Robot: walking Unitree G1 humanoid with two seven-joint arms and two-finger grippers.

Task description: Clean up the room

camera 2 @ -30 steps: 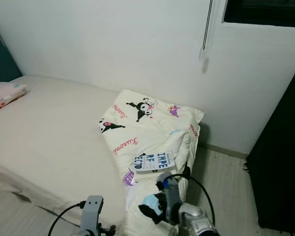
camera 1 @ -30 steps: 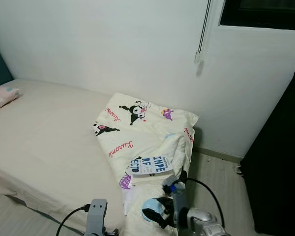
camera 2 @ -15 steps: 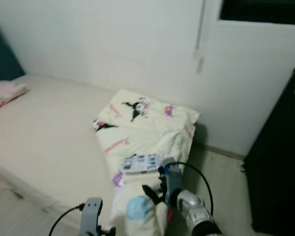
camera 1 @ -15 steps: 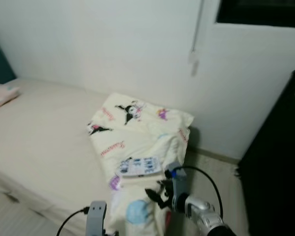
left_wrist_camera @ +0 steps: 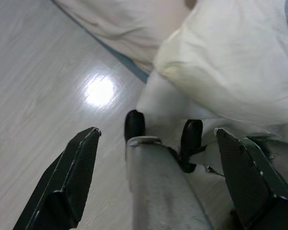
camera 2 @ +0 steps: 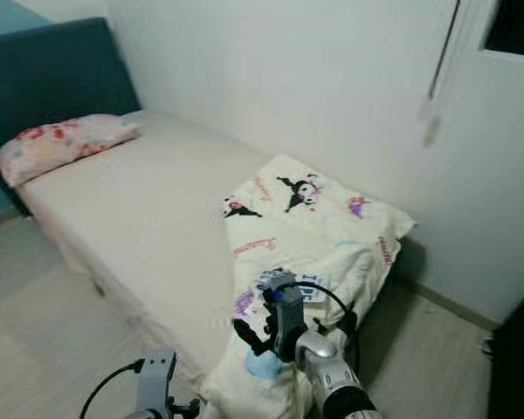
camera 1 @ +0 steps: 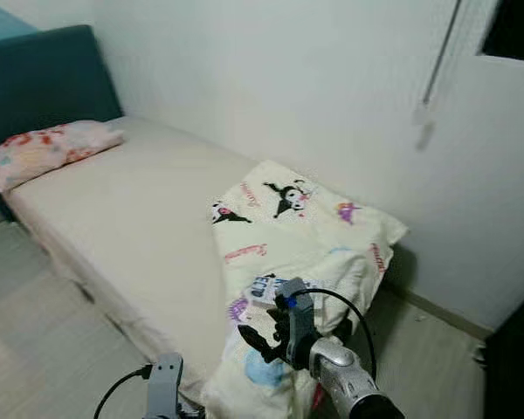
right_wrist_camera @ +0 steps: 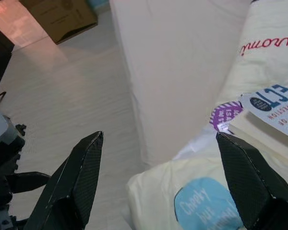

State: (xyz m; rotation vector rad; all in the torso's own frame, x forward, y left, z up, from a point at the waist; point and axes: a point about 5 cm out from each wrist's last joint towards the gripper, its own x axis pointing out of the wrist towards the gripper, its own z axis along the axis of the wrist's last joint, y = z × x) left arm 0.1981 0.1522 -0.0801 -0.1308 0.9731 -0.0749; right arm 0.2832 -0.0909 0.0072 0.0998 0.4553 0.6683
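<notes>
A cream blanket with cartoon prints lies folded at the foot of the bed, one end hanging toward the floor. A white book with blue lettering rests on it, also seen as the book in the right wrist view. My right gripper hovers open just below the book, in front of the hanging blanket with its round blue patch. My left gripper hangs low, open and empty, pointing at the floor beside the bed edge.
A floral pillow lies at the head of the bed against a teal headboard. Pale wood floor runs along the bed's near side. A dark cabinet stands at the right. A cardboard box sits on the floor.
The whole view has swung left, bringing the pillow and headboard into sight. My right gripper has come off the blue patch and now sits a little higher, near the book.
</notes>
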